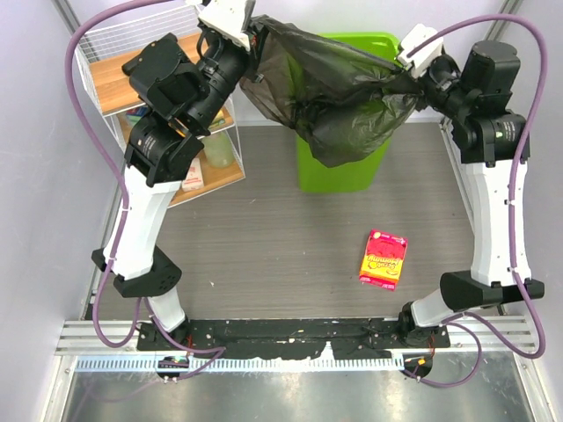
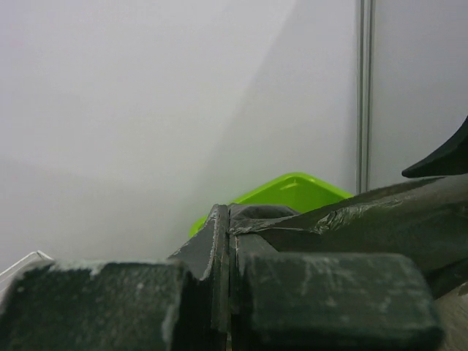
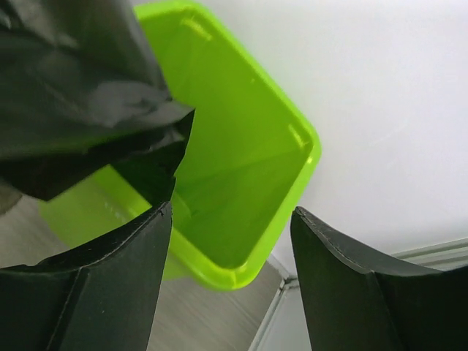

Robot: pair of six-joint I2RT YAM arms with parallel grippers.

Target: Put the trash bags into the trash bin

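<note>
Red and yellow, a flat glossy snack packet (image 1: 383, 258) is seen lying on the grey wood-grain desk (image 1: 264, 255), in front of the right arm and well apart from everything else. Farther back, a bright lime-green rectangular plastic bin (image 1: 317, 171) is stood upright near the back wall, its mouth turned up. Above that mouth a large crinkled glossy black plastic bag (image 1: 330, 97) is held in the air. Its long axis is stretched left to right between the two arms, and its belly sags over the bin's near rim. One end is pinched in the left gripper (image 2: 230, 292), whose fingers are pressed together on the film. The right gripper (image 3: 230, 241) is spread wide, with the bag's other end just beside one finger and nothing clamped between the two; whether it touches cannot be told. At the far left a white wire rack with wooden shelves (image 1: 114, 83) is placed.
</note>
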